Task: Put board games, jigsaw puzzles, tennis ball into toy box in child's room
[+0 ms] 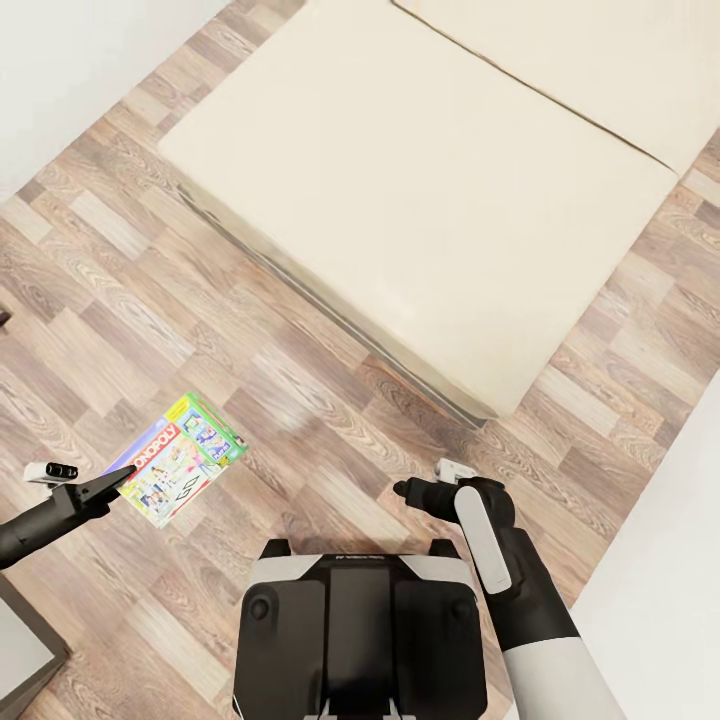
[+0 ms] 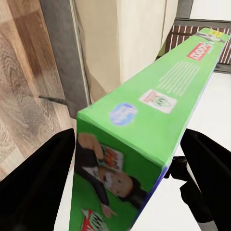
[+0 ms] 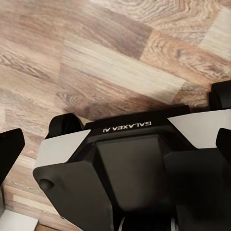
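Observation:
One of the board games, the Monopoly carton [image 1: 180,460], hangs above the wood floor at the left of the head view. My left gripper [image 1: 125,480] is shut on its near corner. In the left wrist view the carton's green side [image 2: 149,120] runs away between the two black fingers [image 2: 38,183]. The cream-topped bed [image 1: 420,180] lies ahead with nothing on the part that shows. My right gripper [image 1: 408,490] is tucked in beside my base; in the right wrist view its fingertips [image 3: 9,149] stand wide apart, open and holding nothing.
My own base [image 1: 360,620] is in the lower middle. A grey furniture corner [image 1: 20,640] sits at the lower left. White walls run along the upper left and lower right. Wood-plank floor [image 1: 300,400] separates me from the bed.

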Tool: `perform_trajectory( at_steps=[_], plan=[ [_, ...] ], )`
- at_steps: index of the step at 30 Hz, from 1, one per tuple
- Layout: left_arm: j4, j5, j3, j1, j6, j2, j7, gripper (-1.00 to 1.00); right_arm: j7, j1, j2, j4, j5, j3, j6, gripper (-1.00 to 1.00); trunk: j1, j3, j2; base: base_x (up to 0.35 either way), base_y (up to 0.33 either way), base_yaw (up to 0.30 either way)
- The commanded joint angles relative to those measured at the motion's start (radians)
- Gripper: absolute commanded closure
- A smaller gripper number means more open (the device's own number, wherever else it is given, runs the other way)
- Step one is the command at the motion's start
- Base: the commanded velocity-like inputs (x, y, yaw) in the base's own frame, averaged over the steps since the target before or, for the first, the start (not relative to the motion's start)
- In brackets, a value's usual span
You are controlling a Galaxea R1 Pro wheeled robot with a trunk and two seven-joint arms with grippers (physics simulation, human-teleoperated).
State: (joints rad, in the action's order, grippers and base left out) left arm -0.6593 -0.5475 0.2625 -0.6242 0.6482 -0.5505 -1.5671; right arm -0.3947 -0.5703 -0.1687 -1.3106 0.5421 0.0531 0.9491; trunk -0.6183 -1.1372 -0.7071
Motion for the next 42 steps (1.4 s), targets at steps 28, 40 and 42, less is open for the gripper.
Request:
perform_trajectory(
  at_steps=[28, 40, 42],
  plan=[
    [0.001, 0.001, 0.000, 0.000, 0.010, 0.001, -0.004, 1.00, -0.010, 0.000, 0.000, -0.001, 0.010, 0.001, 0.001, -1.00, 0.000, 0.028, -0.001, 0.000, 0.000, 0.000],
    [0.001, 0.001, 0.000, 0.000, 0.010, 0.001, -0.004, 1.00, -0.010, 0.000, 0.000, -0.001, 0.010, 0.001, 0.002, -1.00, 0.000, 0.048, -0.001, 0.000, 0.003, 0.000],
    [0.001, 0.001, 0.000, 0.000, 0.010, 0.001, -0.004, 1.00, -0.010, 0.000, 0.000, -0.001, 0.010, 0.001, 0.002, -1.00, 0.000, 0.051, -0.001, 0.000, 0.102, 0.000]
  ],
)
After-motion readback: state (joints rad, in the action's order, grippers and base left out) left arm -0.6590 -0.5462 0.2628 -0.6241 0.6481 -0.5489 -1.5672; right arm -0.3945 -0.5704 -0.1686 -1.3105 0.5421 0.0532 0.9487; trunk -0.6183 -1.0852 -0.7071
